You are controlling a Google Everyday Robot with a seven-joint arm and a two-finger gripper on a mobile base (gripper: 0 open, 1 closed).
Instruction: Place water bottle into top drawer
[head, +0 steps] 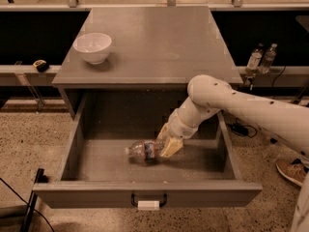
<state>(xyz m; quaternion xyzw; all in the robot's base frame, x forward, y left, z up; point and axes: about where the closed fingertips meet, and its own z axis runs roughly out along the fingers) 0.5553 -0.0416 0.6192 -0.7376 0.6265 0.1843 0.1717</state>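
Observation:
The water bottle [144,150] lies on its side on the speckled floor of the open top drawer [96,163], cap pointing left, red-and-dark label band showing. My gripper [167,140] reaches down into the drawer from the right on the white arm [241,105]. Its tan fingers [171,148] are opening around the bottle's base end. The drawer's flat front panel [203,194] faces the camera, with a dark bar handle and white tag [148,205].
A white bowl [92,46] stands on the grey cabinet top [159,37] at the back left. Two small clear bottles [260,58] stand on a ledge at the right. A shoe [292,171] is on the floor at the right. A dark frame [30,202] stands at the lower left.

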